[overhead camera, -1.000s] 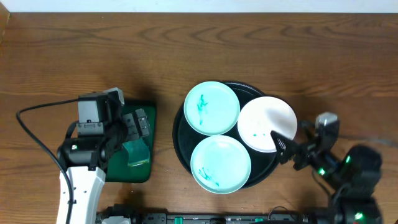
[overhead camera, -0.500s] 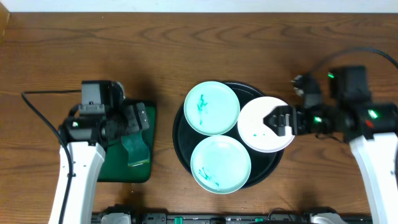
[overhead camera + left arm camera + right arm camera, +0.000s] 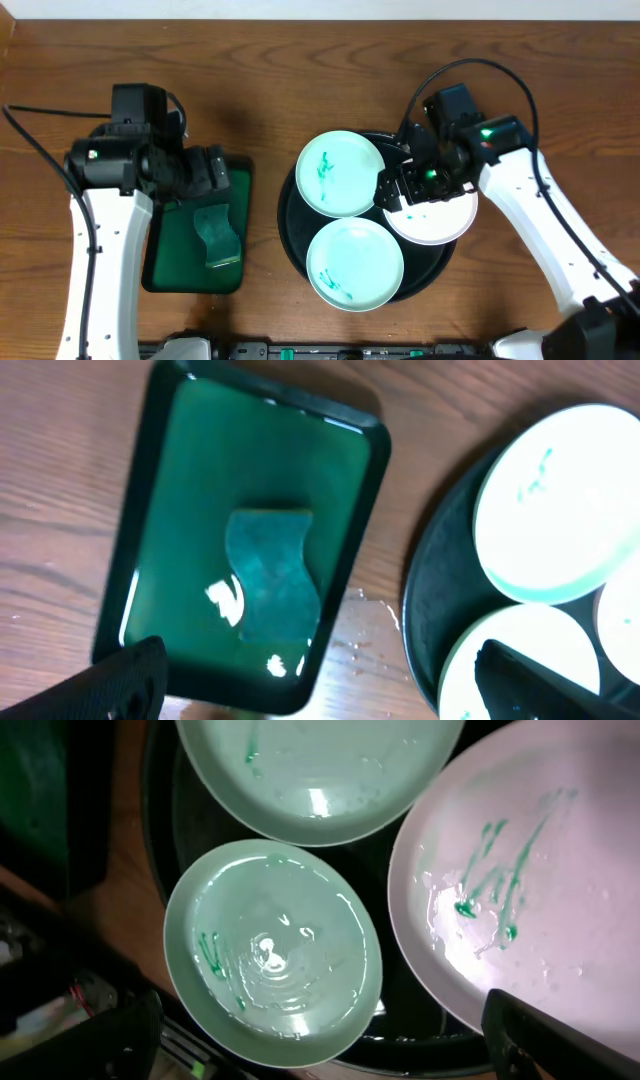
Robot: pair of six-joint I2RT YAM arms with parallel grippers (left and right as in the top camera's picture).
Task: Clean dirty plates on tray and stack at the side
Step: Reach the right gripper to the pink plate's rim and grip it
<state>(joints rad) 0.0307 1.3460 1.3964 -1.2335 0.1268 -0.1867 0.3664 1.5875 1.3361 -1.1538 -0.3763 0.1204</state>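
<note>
Three plates lie on the round black tray (image 3: 288, 215): a mint one with teal smears at the back (image 3: 340, 173), a mint one at the front (image 3: 355, 263), and a white one (image 3: 445, 222) on the right. My right gripper (image 3: 405, 190) is open and empty above the white plate's left edge. In the right wrist view (image 3: 320, 1050) its fingers span the front mint plate (image 3: 270, 950) and the teal-smeared white plate (image 3: 540, 890). My left gripper (image 3: 207, 175) is open and empty above the green tray's far end, and its wrist view (image 3: 320, 695) looks down on that tray.
A green rectangular tray (image 3: 165, 270) left of the black tray holds a teal sponge (image 3: 218, 232), which also shows in the left wrist view (image 3: 272, 575). Water drops lie on the wood between the trays (image 3: 370, 630). Brown wood tabletop (image 3: 300, 80) surrounds everything.
My right arm has swung in from the lower right and now reaches over the white plate from the far right. My left arm has drawn back toward the far left.
</note>
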